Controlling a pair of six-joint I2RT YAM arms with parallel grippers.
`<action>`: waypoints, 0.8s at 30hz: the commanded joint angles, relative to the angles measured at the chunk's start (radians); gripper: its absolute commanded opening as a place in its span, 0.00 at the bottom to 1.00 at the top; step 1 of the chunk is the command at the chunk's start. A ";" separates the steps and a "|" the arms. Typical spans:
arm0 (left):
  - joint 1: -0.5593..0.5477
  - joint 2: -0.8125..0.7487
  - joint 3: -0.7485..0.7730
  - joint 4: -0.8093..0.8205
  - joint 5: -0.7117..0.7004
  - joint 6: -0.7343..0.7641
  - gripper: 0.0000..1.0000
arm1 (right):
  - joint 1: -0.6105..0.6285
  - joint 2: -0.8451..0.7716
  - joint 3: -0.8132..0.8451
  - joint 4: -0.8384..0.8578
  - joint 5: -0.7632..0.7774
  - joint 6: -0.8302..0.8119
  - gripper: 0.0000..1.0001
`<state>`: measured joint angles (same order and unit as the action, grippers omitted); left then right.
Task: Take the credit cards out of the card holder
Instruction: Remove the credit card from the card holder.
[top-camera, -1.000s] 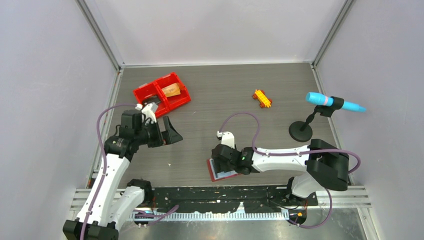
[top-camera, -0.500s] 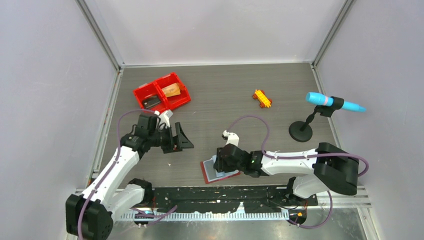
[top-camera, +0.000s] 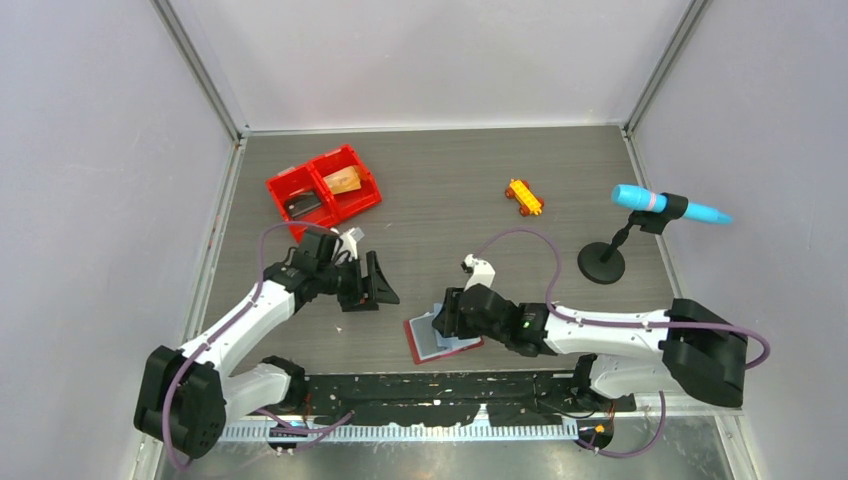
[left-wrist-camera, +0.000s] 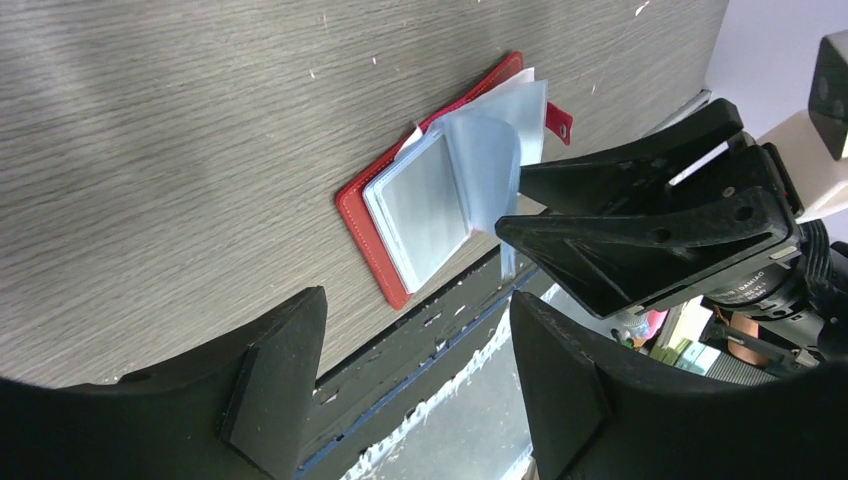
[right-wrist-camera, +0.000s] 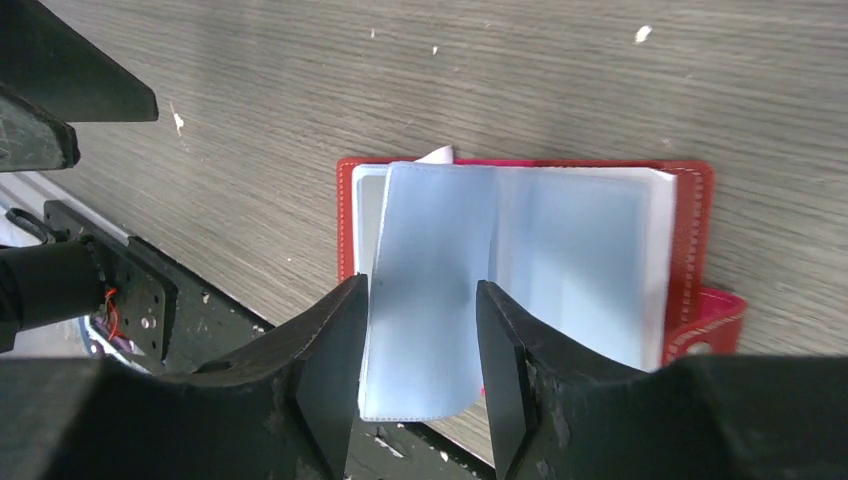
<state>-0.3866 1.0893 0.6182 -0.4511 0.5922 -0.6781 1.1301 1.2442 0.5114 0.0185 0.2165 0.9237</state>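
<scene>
The card holder (top-camera: 425, 347) lies open near the table's front edge, dark red with pale blue sleeves. It also shows in the left wrist view (left-wrist-camera: 415, 205) and the right wrist view (right-wrist-camera: 600, 240). My right gripper (top-camera: 441, 322) hovers over it, jaws apart, with one pale blue sleeve leaf (right-wrist-camera: 430, 280) curled up between the fingers. My left gripper (top-camera: 376, 281) is open and empty, just left of the holder and pointing at it. No card shows in the sleeves. A flat orange-yellow card (top-camera: 345, 180) lies in the red bin; a dark flat piece (top-camera: 300, 207) lies in its other compartment.
The red two-compartment bin (top-camera: 326, 163) sits at the back left. An orange-yellow toy vehicle (top-camera: 524, 196) lies at the back right of centre. A blue microphone (top-camera: 660, 205) on a black stand (top-camera: 601, 263) stands at the right. A black rail (top-camera: 440, 385) runs along the front edge.
My left gripper has moved from beside the red bin to the right and forward, toward the card holder. My right arm has stretched out and the holder has stayed near the front edge.
</scene>
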 joint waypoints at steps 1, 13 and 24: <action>-0.005 0.010 0.009 0.063 -0.004 -0.012 0.70 | -0.003 -0.061 -0.007 -0.140 0.126 0.013 0.51; -0.005 -0.028 0.009 0.003 -0.064 0.028 0.69 | -0.003 -0.222 0.151 -0.582 0.332 0.023 0.51; -0.005 -0.150 0.042 -0.093 -0.162 0.066 0.74 | 0.032 -0.093 0.227 -0.329 0.110 -0.090 0.58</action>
<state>-0.3870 0.9974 0.6140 -0.4938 0.4866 -0.6487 1.1416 1.0752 0.6868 -0.4107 0.3824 0.8692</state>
